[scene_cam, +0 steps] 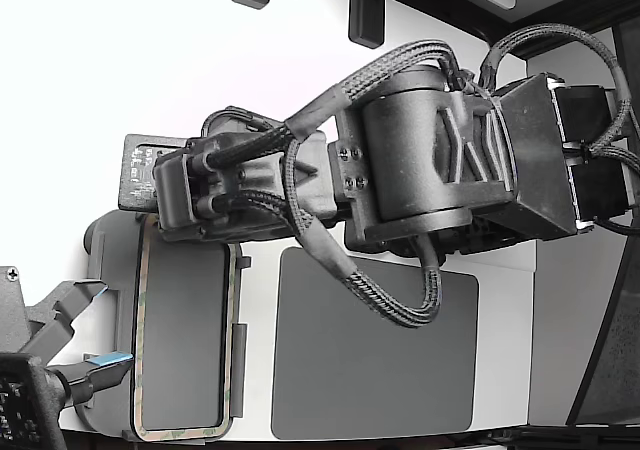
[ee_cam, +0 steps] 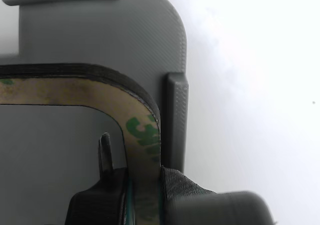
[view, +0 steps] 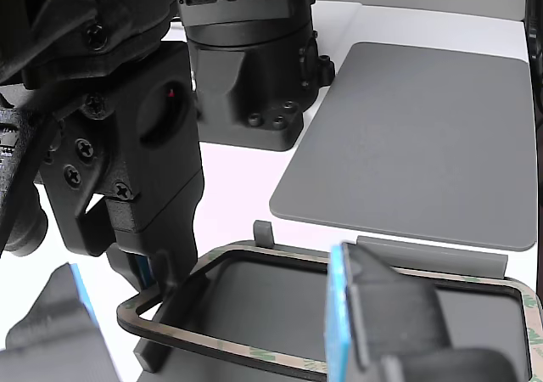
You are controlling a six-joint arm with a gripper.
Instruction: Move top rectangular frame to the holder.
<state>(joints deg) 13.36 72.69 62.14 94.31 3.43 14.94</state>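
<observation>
At the exterior view's left, the holder [scene_cam: 118,270] is seen as a light grey tray, and the top rectangular frame [scene_cam: 141,340] is laid over it, its beige-greenish border running just inside the tray's raised tabs. One short side of the frame is pinched by the gripper [ee_cam: 142,195], whose jaws are pressed onto the border from both sides in the wrist view. Further to the exterior view's right, a plain dark grey mat [scene_cam: 375,350] is laid flat on the white table [scene_cam: 505,300], apart from the tray.
</observation>
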